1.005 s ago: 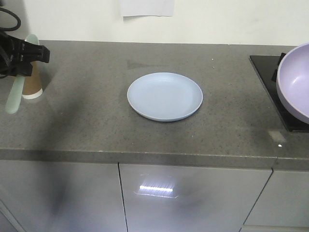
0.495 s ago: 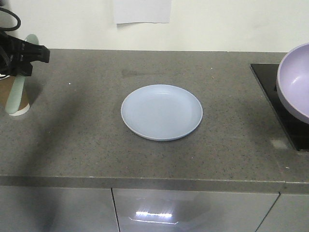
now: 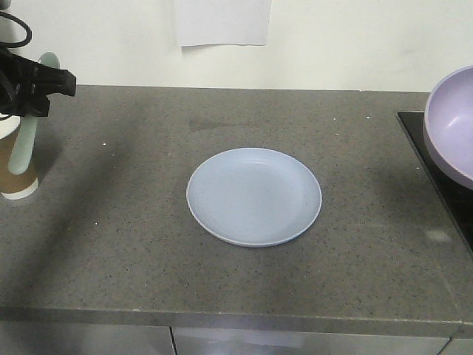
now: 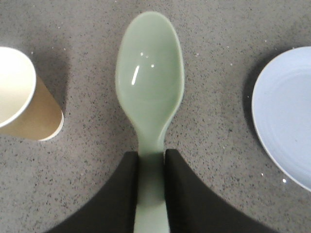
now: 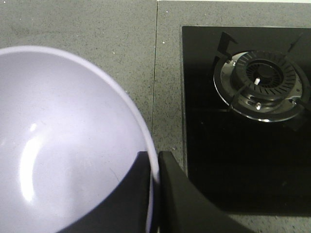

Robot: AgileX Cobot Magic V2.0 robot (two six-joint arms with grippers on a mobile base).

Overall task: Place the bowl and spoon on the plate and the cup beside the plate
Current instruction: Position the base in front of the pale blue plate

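Grey speckled counter (image 3: 133,244): plate (image 3: 253,196) centre, cup (image 3: 11,176) left, hob (image 5: 228,160) right.

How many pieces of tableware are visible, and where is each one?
4. The plate lies central on the counter; the cup stands at far left; the spoon is held in the left tool; the bowl is held in the right tool. None seems hidden.

wall (image 3: 355,37): cream, white paper sheet (image 3: 223,22) | countertop (image 3: 111,259): grey speckled stone | gas hob (image 5: 204,160): black glass | cabinet fronts (image 3: 310,346): glossy grey
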